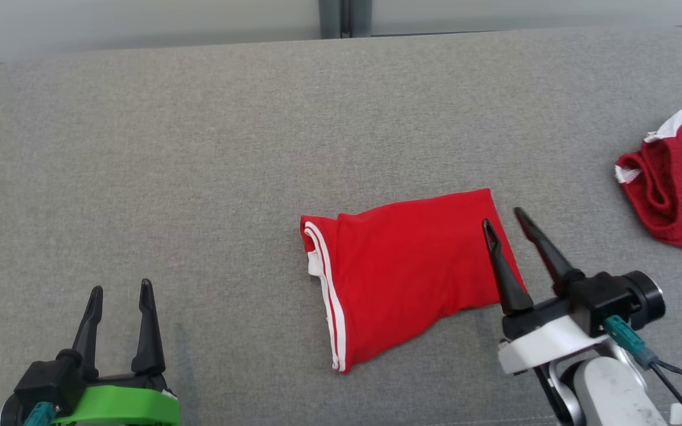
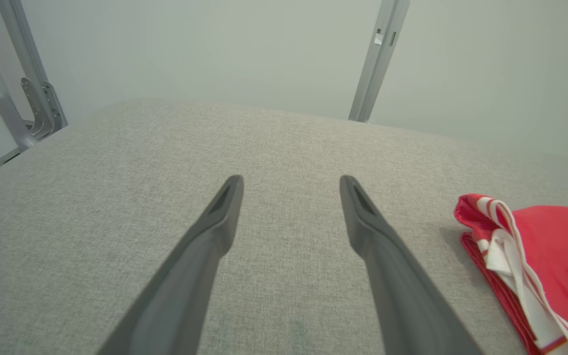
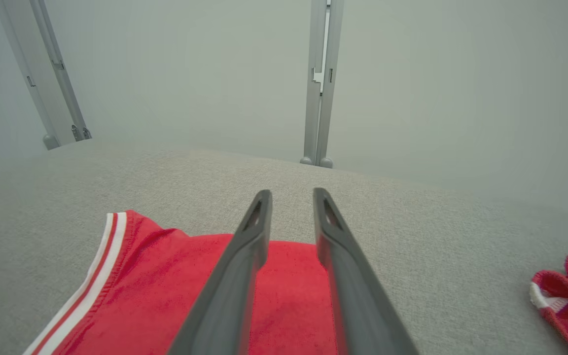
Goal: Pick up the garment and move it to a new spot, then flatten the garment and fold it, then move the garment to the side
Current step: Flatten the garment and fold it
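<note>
The folded garment (image 1: 406,278) lies midway on the grey cushion (image 1: 199,148), the right gripper (image 1: 504,216) partly parted and empty over its right edge; the left gripper (image 1: 121,290) stands wide and empty, well apart; a shallow pinch may lift only the top layer and undo the fold.
</note>
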Motion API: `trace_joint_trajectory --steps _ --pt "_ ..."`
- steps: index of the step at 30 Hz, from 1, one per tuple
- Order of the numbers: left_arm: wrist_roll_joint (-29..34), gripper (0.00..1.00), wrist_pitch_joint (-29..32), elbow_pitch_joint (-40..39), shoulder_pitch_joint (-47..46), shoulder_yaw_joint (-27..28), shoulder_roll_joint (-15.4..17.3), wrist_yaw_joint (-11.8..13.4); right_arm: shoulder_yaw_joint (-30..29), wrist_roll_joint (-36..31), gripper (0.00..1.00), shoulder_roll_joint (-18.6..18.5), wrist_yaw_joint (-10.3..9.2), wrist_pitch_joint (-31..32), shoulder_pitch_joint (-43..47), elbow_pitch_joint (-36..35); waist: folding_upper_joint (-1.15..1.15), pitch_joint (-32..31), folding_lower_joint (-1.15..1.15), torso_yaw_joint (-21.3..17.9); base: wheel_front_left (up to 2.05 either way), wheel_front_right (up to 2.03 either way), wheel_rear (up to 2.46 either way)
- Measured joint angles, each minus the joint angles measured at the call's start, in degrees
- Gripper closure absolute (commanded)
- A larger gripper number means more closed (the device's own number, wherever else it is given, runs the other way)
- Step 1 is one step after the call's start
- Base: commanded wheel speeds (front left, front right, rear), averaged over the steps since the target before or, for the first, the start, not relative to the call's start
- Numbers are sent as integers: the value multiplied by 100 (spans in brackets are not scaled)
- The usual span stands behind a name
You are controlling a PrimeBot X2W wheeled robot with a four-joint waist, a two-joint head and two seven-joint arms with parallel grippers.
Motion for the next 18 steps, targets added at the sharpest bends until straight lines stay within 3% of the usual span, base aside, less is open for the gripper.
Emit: trace_joint_trajectory --steps 11,18 --pt "160 0 0 109 409 145 -4 0 -1292 7 0 -379 0 -1 745 -80 0 -419 0 -266 0 0 0" --pt "205 0 0 174 867 143 -5 0 -1683 52 0 -380 0 -1 1196 305 0 -759 0 -259 0 0 0"
